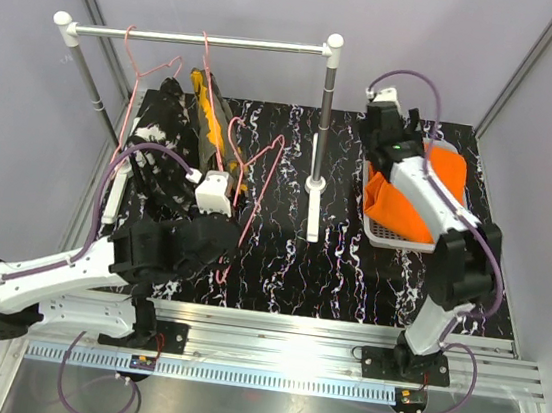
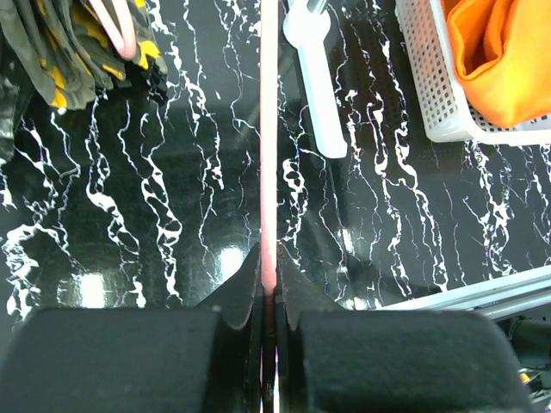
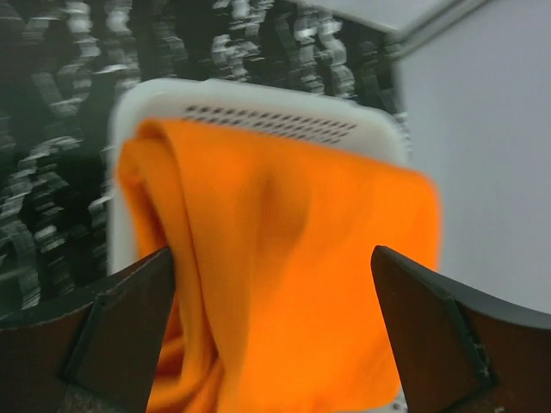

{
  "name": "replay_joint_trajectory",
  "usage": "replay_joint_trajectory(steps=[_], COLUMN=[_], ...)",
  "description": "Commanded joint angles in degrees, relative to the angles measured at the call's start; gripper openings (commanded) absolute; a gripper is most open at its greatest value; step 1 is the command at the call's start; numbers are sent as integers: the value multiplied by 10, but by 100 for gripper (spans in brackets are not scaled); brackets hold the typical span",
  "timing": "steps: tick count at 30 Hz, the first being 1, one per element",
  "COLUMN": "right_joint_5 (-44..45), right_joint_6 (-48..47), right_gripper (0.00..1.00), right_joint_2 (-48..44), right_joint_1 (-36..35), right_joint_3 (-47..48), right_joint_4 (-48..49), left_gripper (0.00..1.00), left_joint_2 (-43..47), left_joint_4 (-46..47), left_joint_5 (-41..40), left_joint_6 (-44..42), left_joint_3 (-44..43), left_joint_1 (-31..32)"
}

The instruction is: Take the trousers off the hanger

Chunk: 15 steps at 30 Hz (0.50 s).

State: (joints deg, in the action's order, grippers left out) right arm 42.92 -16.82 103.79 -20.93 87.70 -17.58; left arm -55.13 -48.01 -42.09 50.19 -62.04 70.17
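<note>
While left fingers pinch a pink hanger, right fingers gape wide over crumpled bright-orange trousers.

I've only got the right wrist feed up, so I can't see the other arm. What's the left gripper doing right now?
Observer: The left gripper is shut on a bare pink hanger.
Operator: Any trousers on the rail?
Observer: Two. The camouflage pair and the black speckled pair hang from the rail.
Operator: Where does my basket sit from the stand?
Observer: The white basket lies to the right of the stand's post, not touching it.
</note>
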Motion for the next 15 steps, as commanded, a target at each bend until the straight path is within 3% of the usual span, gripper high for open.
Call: replay_joint_trajectory(steps=[1,4,7,15], right_joint_5=[-298,-392,-389,-312], right_joint_6=[165,242,262,259], right_gripper=[100,99,99,99], right_joint_2=[-110,-155,-125,111], right_joint_1=[72,117,141,147], right_joint_3=[29,-31,-43,1], right_joint_4=[-146,-106,-106,-196], left_gripper=[0,0,0,0], left_joint_2=[8,8,3,-26], left_joint_4=[15,30,34,6], left_joint_5=[-19,3,17,25], left_joint_6=[-38,-65,-77,-90], left_joint_3=[-33,-43,-55,-119], left_joint_1=[-1,0,0,1])
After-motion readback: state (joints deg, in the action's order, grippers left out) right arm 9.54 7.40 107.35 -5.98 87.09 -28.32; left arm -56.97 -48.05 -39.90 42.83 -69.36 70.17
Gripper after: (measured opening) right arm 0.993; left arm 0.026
